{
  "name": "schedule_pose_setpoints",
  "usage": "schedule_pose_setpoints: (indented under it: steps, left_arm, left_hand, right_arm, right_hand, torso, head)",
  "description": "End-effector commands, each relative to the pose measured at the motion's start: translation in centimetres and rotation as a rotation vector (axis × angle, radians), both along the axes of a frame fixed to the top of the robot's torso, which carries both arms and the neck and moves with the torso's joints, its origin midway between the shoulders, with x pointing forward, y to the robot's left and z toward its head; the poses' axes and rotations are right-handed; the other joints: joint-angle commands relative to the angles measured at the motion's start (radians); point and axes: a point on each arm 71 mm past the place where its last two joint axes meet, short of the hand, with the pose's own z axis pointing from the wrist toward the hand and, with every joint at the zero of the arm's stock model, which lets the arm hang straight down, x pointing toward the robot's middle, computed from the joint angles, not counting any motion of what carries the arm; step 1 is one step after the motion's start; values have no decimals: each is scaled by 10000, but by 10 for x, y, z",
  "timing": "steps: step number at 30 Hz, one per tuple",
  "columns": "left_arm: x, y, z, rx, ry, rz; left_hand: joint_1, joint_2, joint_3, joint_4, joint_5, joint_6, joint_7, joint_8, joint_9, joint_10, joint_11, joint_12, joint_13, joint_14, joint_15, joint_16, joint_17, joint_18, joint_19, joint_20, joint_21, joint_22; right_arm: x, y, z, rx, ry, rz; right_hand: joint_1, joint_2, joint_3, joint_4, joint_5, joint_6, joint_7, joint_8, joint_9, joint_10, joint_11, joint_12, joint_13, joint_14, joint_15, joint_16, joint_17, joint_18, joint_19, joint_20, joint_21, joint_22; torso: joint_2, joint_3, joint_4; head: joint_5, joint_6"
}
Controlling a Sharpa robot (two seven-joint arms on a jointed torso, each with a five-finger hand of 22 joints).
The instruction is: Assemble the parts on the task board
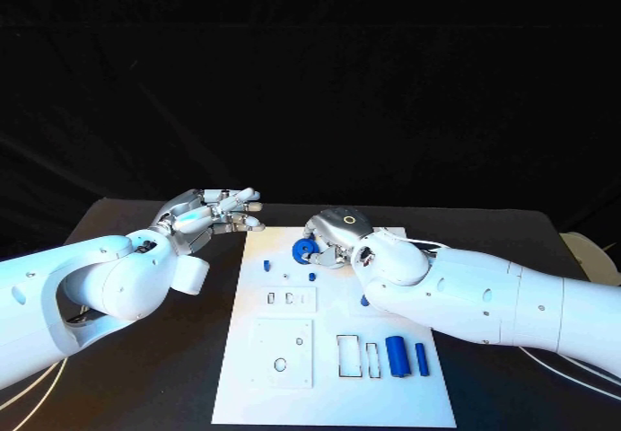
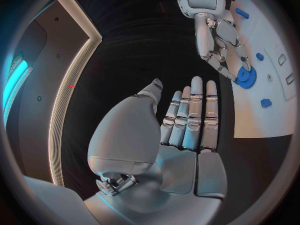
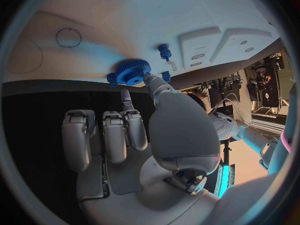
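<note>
Our right hand (image 1: 339, 235) reaches over the far end of the white task board (image 1: 259, 395) and pinches a blue gear (image 1: 304, 250) between its fingertips. The right wrist view shows fingertips (image 3: 152, 81) touching the gear's toothed rim while the gear is held above the board. We judge that it is being held in the air, clear of any post, with a light grip from the side.

Our left hand (image 1: 207, 215) hovers above the black table (image 1: 129, 224) just beside the board's far left corner, holding nothing. Its fingers lie straight and close together in the left wrist view, so we read it as open and waiting.

Other parts rest on the board. A small blue peg (image 1: 266, 265) stands near the left edge, close to the gear. Two blue cylinders (image 1: 406, 357) lie side by side near the board's near right, beside an outlined rectangular slot (image 1: 349, 356).

Room is tight around the gear, since the peg and our own right forearm crowd it. The board's near left area holds a white plate with holes, and the table to the left of the board gives the left hand free room.
</note>
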Motion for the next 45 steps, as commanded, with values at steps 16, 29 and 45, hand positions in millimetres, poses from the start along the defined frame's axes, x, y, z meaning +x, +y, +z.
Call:
schedule_pose_setpoints:
  steps: [16,29,45]
  left_arm:
    - [-1,-2,1,-71,-11,-198]
    - [0,-1,1,-54,-29,-124]
    - [0,0,1,-40,-23,-87]
  left_hand:
    - [-43,88,-61,-28,15,-41,57,-67,13,-107,6,-58,15,-111,29,54,13,20,-112,-2,49,2]
    - [-49,92,-63,-23,15,-42,58,-70,13,-110,8,-60,15,-120,31,53,13,20,-117,0,48,1]
    - [-49,95,-63,-23,15,-44,60,-73,13,-113,9,-63,15,-128,33,54,14,20,-123,1,48,0]
  right_arm:
    - [-2,-1,-5,-242,849,-12]
    - [1,-3,-10,-648,1459,-230]
    - [3,-8,-10,-833,1344,-559]
  right_hand:
    - [-1824,166,-1445,1716,491,119,-8,-311,17,1,89,-6,1354,1077,96,38,2634,-37,388,113,-102,1891]
    - [-2411,665,-2175,1729,1051,120,9,-473,12,41,102,37,1409,1077,104,38,2634,-74,486,116,12,2013]
    - [-2021,746,-2425,1679,1484,25,70,-642,-20,0,156,2,1375,1077,150,38,2634,-62,457,153,-35,1992]
  torso:
    - [-3,1,-8]
    - [-9,-2,-4]
    - [-8,-3,-4]
  head:
    - [-3,-15]
    - [-15,-60]
    - [-36,-26]
